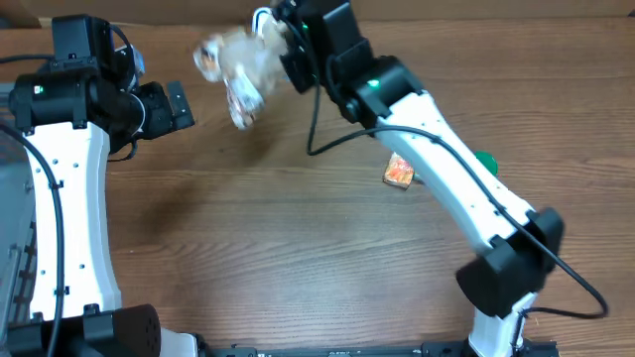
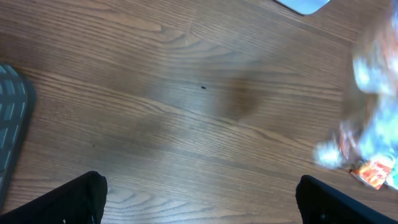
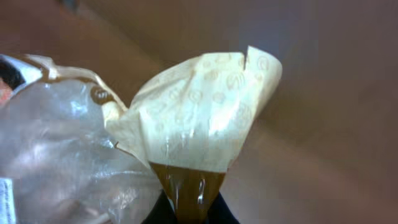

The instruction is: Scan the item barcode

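Plastic bag [image 1: 236, 67] hangs pinched in the outstretched right gripper [image 1: 281, 50]; left gripper [image 1: 181, 106] gapes wide.

Left hand [image 1: 182, 107] spread wide, right hand [image 1: 281, 45] clamped shut, arm outstretched.

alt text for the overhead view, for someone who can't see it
The right pincer grips a blurred clear bag at the far side of a wooden table. The left pincer is open to the bag's left, holding nothing. A small orange packet lies on the table next to the right arm.
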Motion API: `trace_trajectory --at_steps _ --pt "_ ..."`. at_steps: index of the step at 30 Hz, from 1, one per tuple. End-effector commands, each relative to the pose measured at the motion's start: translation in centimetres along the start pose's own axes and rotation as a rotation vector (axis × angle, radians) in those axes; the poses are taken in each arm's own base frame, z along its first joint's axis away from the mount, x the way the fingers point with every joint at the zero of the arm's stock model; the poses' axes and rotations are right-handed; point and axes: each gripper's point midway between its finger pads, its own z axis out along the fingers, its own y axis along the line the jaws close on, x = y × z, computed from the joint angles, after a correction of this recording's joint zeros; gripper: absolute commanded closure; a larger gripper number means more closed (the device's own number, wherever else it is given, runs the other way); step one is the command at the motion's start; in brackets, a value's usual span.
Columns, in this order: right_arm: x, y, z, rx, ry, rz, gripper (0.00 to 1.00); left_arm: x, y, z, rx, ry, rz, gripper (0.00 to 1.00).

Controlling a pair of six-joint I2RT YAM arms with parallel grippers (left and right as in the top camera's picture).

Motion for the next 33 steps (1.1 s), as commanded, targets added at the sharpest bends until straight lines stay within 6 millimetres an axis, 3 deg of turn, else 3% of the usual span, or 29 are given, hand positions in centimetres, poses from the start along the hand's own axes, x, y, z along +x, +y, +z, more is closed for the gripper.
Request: trace_trajectory --at_steps 1,4,5,6,8,12,14,19,20,21,22,23,24,28,29,32,33 --pt "3.3 -0.8 -3.0 -0.071 0.162 0.203 0.96 -0.2 -0.1 -0.7 0.008 -0.02 0.008 0.0" --pt "8.1 -2.6 -4.0 -0.035 0.356 0.234 0.96 -0.2 -0.1 -0.7 0.008 -0.02 0.008 0.0" --pt "10.8 -3.7 -4.6 -0.014 0.465 0.258 0.96 -0.2 -0.1 -0.7 0.008 -0.02 0.008 0.0" --pt "11.7 -4.2 -4.8 -0.005 0.5 0.267 0.96 -0.2 -0.1 -0.7 0.008 -0.02 0.008 0.0" --pt "15.6 -6.6 -5.4 0.039 0.629 0.32 0.96 -0.2 -0.1 -0.7 0.008 -0.02 0.008 0.01" --pt "20.2 -10.1 -4.9 0.099 0.712 0.4 0.96 -0.2 -0.1 -0.7 0.008 -0.02 0.008 0.0" --pt "22.8 -12.8 -3.9 0.14 0.706 0.458 0.96 -0.2 -0.1 -0.7 0.008 -0.02 0.008 0.0" --pt "25.5 -15.5 -3.3 0.182 0.703 0.517 0.96 -0.2 -0.1 -0.7 0.008 -0.02 0.008 0.0" --pt "25.7 -15.8 -3.5 0.187 0.705 0.524 0.95 -0.2 -0.1 -0.7 0.008 -0.02 0.008 0.0" --pt "25.8 -16.1 -3.6 0.191 0.707 0.531 0.87 -0.2 -0.1 -0.7 0.008 -0.02 0.008 0.0" --pt "25.9 -16.2 -3.6 0.194 0.707 0.534 0.46 -0.2 -0.1 -0.7 0.008 -0.02 0.008 0.0" --pt "25.8 -16.5 -3.7 0.197 0.704 0.537 0.12 -0.2 -0.1 -0.7 0.008 -0.02 0.008 0.01" --pt "25.8 -16.5 -3.7 0.198 0.703 0.539 0.04 -0.2 -0.1 -0.7 0.008 -0.02 0.008 0.0" --pt "23.0 -16.7 -4.9 0.181 0.649 0.544 0.0 -0.2 -0.1 -0.7 0.008 -0.02 0.008 0.0" --pt "20.6 -16.9 -6.2 0.176 0.598 0.541 0.0 -0.2 -0.1 -0.7 0.008 -0.02 0.008 0.0" --pt "15.9 -17.2 -9.5 0.185 0.497 0.526 0.0 -0.2 -0.1 -0.7 0.008 -0.02 0.008 0.0" --pt "13.7 -17.2 -11.7 0.189 0.45 0.518 0.0 -0.2 -0.1 -0.7 0.008 -0.02 0.008 0.0"
